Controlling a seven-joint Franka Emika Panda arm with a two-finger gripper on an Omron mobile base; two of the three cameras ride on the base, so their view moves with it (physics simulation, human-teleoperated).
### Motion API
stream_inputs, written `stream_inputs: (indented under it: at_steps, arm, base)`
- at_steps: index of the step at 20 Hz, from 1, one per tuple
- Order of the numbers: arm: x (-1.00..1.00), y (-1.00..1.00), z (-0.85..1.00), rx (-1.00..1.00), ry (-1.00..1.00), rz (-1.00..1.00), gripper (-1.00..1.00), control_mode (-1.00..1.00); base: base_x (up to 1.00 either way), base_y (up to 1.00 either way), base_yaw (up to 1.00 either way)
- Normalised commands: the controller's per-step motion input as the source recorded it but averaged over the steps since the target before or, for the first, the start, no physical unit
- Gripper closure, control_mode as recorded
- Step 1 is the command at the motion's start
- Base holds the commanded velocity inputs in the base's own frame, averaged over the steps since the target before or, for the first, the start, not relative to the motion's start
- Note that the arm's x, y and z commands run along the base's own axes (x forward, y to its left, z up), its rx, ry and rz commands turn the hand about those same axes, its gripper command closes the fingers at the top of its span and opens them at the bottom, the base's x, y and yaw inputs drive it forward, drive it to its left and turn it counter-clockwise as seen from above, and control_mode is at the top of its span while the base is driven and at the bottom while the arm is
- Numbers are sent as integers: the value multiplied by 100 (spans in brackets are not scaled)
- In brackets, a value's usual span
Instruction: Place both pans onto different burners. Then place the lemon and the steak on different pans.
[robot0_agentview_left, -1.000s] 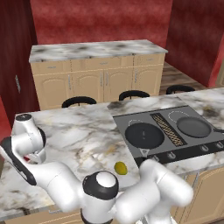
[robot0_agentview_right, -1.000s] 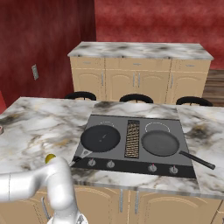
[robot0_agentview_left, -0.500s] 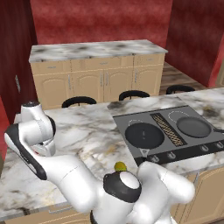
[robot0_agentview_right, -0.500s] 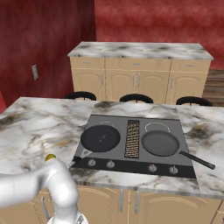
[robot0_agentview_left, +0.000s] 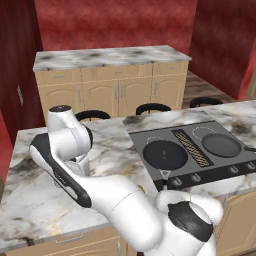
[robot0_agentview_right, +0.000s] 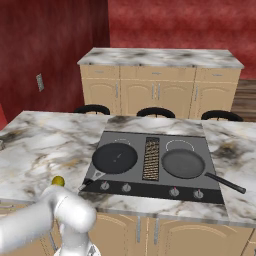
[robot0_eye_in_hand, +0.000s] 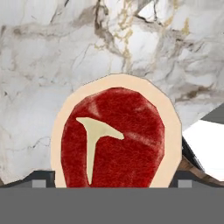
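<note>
The steak (robot0_eye_in_hand: 116, 135), red with a pale fat rim and a T-shaped bone mark, is held above the marble counter (robot0_eye_in_hand: 52, 65). My gripper (robot0_eye_in_hand: 112, 178) is closed on it, with one dark fingertip at each side of the meat. Two black pans sit on the cooktop (robot0_agentview_right: 212, 150): the left pan (robot0_agentview_right: 115, 157) (robot0_agentview_left: 165, 152) and the right pan (robot0_agentview_right: 183, 163) (robot0_agentview_left: 221, 145), one on each side of the vent grille. Burner rings (robot0_agentview_right: 179, 144) show behind them. The lemon (robot0_agentview_right: 58, 180) peeks out above my arm near the counter's front edge.
Knobs (robot0_agentview_right: 126, 187) line the cooktop's front. The right pan's handle (robot0_agentview_right: 227, 184) sticks out over the front right corner. Black stools (robot0_agentview_right: 156, 112) stand along the island's far edge, and a cabinet run (robot0_agentview_right: 160, 90) lies beyond. My arm's elbow (robot0_agentview_left: 67, 135) rises over the left counter.
The arm's elbow has swung up and to the right over the left part of the counter. Pans and lemon have stayed put. The jaws are closed on the steak.
</note>
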Motion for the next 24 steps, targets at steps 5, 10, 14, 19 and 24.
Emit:
stream_inputs:
  at_steps: [5, 10, 14, 19, 24]
  arm:
    - [-71, -95, 41, 0, -5, 4, 100, -100]
    - [-62, -86, 23, 0, -15, 8, 100, -100]
    - [-47, -93, 23, 0, -14, 9, 100, -100]
    - [-34, -97, 23, 0, -11, 8, 100, -100]
    - [-17, -98, 20, 0, -7, 7, 100, -100]
  base:
    - [0, 0, 0]
    - [0, 0, 0]
    - [0, 0, 0]
    - [0, 0, 0]
    - [0, 0, 0]
